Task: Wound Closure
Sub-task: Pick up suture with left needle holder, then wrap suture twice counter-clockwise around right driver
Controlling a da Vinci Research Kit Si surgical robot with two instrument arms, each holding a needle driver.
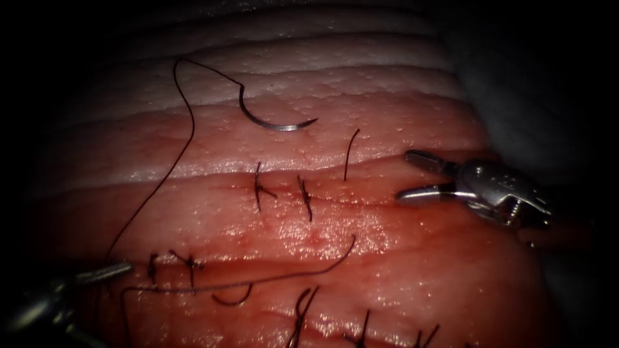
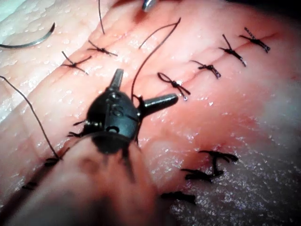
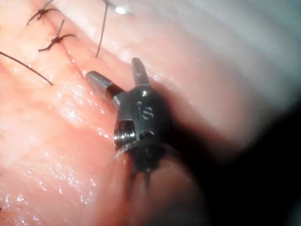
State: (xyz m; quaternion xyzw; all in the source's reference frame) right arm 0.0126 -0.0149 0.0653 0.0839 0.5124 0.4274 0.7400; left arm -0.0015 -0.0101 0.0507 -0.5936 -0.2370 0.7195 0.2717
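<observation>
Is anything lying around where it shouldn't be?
Yes. The needle lies loose on top of the tissue, above the cut, and neither tool holds it. The left tool and right tool both have open, empty jaws. A stray piece of thread also lies nearby.

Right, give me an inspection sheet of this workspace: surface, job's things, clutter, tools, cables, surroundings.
Surface: tissue, wet with red fluid. The cut runs across it and carries two knotted stitches.
Job's things: needle lies loose on the tissue above the cut in the endoscope view, not in the tissue. Its thread loops down toward the left tool.
Clutter: short curved piece of thread below the stitches.
Grippers: left tool has its jaws open and holds nothing. Right tool has its jaws open and holds nothing, at the cut's right end.
Cables: nothing seen.
Surroundings: dark, nothing seen.
</observation>
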